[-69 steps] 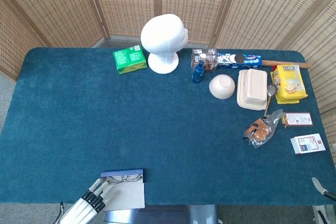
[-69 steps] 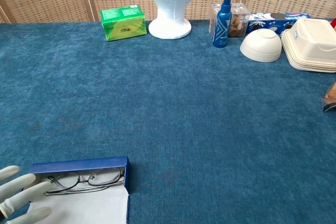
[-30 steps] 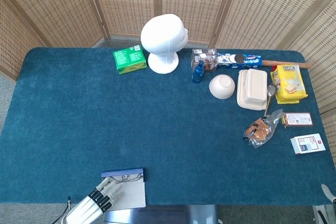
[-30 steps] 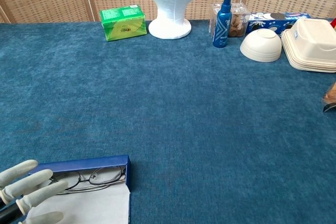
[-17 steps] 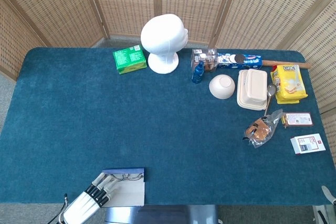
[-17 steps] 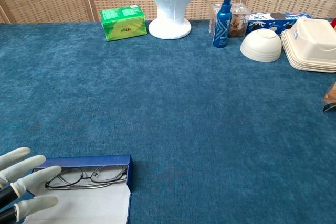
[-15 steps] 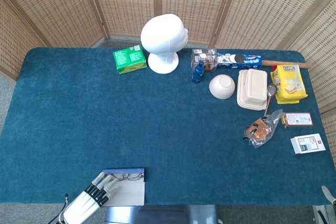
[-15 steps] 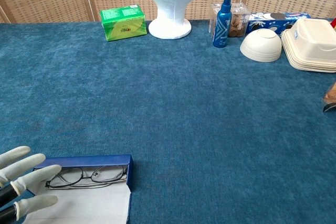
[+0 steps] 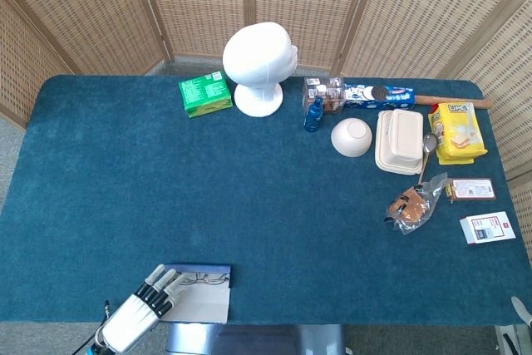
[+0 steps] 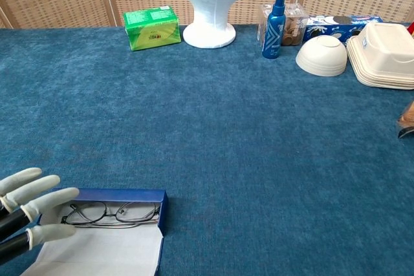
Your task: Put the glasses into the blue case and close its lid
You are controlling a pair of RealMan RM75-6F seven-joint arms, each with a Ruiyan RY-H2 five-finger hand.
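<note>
At the near left edge of the counter [image 10: 213, 140]: left robot hand [image 10: 26, 208] low, pale fingers [image 10: 50, 199] spread wide, gripping nothing, tips at the left end of the blue case [image 10: 113, 196]. Right robot hand nearly out of view; state impossible to tell. Against 2.3 seconds ago: case slid slightly rightward, hand shifted. One case, lid [image 10: 97, 250] open flat toward the counter edge; one pair of glasses [image 10: 111, 213] inside, lying folded.
</note>
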